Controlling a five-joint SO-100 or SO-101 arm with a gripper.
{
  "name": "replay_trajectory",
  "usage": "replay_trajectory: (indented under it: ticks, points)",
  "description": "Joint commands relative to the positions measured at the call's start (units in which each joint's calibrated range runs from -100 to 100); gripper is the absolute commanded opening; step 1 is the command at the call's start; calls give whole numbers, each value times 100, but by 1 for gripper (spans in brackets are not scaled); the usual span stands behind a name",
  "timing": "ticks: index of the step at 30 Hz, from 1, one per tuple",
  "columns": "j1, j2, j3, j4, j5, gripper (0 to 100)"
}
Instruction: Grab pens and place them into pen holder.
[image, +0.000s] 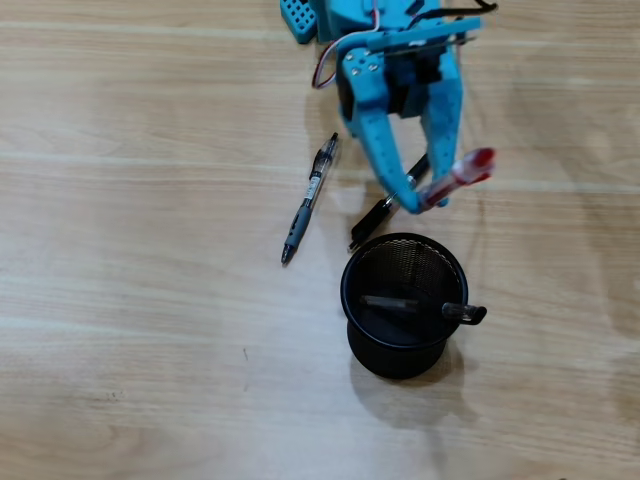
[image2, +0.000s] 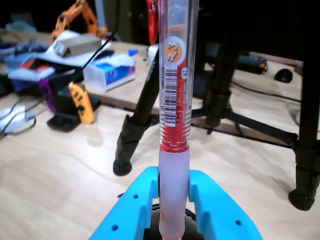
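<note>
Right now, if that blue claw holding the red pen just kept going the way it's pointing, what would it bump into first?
Probably the pen holder. In the overhead view the gripper, shut on the red pen, points toward the cup's near rim. A black pen lies just beside that line, and height is unclear.

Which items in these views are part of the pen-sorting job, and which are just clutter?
Job items:
- red pen, held by the end effector
- black pen on table
- second black pen by the cup
- black pen inside holder
- mesh pen holder

Clutter (wrist view):
- tripod legs
- orange arm
- tissue pack
</note>
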Motion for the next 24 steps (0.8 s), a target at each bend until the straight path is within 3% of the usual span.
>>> replay_trajectory:
  ticks: [1,6,15,20,24]
  points:
    - [211,225,266,-1101,-189,2]
    - [202,811,474,-1821,-268,2]
    - [138,1210,474,-1830,-315,3]
    - [138,1210,483,-1802,-315,11]
    - [129,1210,483,-1821,-315,12]
